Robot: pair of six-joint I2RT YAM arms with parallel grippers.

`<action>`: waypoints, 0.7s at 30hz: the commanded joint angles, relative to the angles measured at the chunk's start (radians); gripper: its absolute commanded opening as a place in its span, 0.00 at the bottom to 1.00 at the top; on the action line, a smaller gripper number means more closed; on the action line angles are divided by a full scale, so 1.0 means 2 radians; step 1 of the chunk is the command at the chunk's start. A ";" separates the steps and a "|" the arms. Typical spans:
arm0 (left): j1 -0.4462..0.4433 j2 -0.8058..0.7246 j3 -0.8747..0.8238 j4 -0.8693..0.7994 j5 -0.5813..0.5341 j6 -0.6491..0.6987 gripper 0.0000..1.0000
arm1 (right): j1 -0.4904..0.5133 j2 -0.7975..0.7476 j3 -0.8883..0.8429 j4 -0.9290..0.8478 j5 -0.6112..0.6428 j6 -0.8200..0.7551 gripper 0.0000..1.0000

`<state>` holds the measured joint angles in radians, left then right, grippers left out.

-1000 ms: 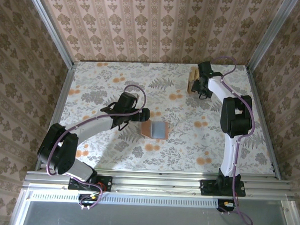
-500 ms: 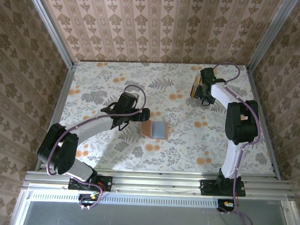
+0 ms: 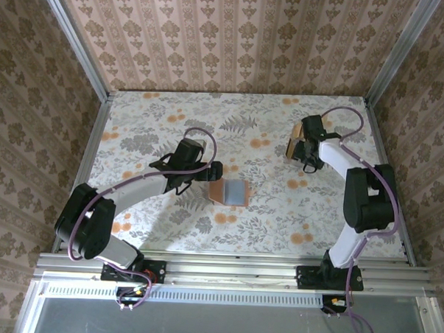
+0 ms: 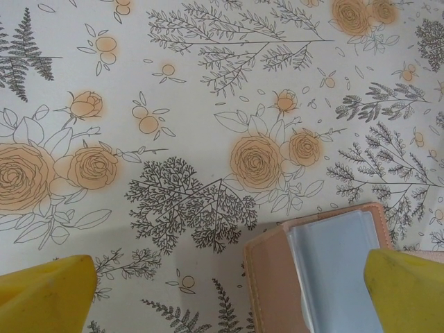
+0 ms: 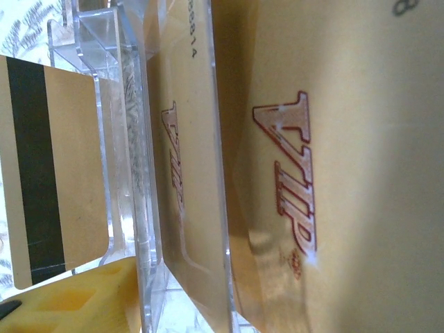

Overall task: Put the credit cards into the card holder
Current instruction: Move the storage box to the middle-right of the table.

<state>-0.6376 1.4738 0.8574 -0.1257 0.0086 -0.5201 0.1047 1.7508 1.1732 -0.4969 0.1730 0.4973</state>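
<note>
2 | left jaws wide open at card holder (image 3: 233,191) | right jaws unclear, credit cards (image 5: 347,139)

Card holder (image 3: 232,192) flat on counter (image 3: 158,119) centre, left gripper (image 3: 211,171) just behind its left edge, credit cards (image 3: 295,137) upright in clear stand (image 5: 132,139) at right gripper (image 3: 302,146), far right, well apart

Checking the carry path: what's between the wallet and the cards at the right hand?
Nothing. In the top view, the floral table is bare between the wallet and the cards at the right hand.
</note>
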 commanded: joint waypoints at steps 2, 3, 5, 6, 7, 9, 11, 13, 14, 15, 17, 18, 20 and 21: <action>-0.006 -0.011 -0.006 0.007 0.006 -0.006 1.00 | -0.003 -0.040 -0.043 -0.023 0.006 0.008 0.64; -0.006 -0.011 -0.005 0.007 0.006 -0.006 1.00 | -0.003 -0.048 -0.047 -0.023 0.000 0.008 0.66; -0.006 -0.011 -0.005 0.006 0.006 -0.006 1.00 | -0.002 -0.066 -0.048 -0.023 -0.013 0.007 0.72; -0.006 -0.011 -0.005 0.006 0.006 -0.006 1.00 | -0.003 -0.073 -0.046 -0.023 -0.020 0.006 0.74; -0.006 -0.011 -0.004 0.005 0.006 -0.004 1.00 | -0.003 -0.082 -0.042 -0.027 -0.031 0.002 0.77; -0.006 -0.012 -0.001 0.000 0.004 -0.001 1.00 | -0.003 -0.100 -0.033 -0.037 -0.052 -0.001 0.80; -0.006 -0.013 0.002 -0.005 0.002 0.002 1.00 | -0.003 -0.121 -0.028 -0.044 -0.067 -0.002 0.81; -0.004 -0.017 0.004 -0.010 0.000 0.005 1.00 | -0.002 -0.144 -0.026 -0.052 -0.074 0.001 0.81; -0.004 -0.021 0.005 -0.013 -0.002 0.008 1.00 | -0.003 -0.158 -0.025 -0.057 -0.075 0.004 0.81; -0.004 -0.023 0.006 -0.015 -0.004 0.010 1.00 | -0.003 -0.171 -0.026 -0.060 -0.077 0.006 0.81; -0.003 -0.030 0.008 -0.023 -0.006 0.014 1.00 | -0.002 -0.204 -0.029 -0.064 -0.086 0.012 0.81; -0.003 -0.033 0.009 -0.026 -0.008 0.015 1.00 | -0.002 -0.215 -0.031 -0.065 -0.091 0.015 0.81; -0.002 -0.040 0.014 -0.036 -0.010 0.020 1.00 | 0.002 -0.237 -0.036 -0.065 -0.107 0.022 0.79; -0.003 -0.043 0.017 -0.043 -0.010 0.020 1.00 | 0.005 -0.245 -0.038 -0.065 -0.119 0.024 0.78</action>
<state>-0.6464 1.4231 0.8581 -0.1555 0.0032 -0.5098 0.1036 1.3106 1.0882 -0.5865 0.0055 0.5163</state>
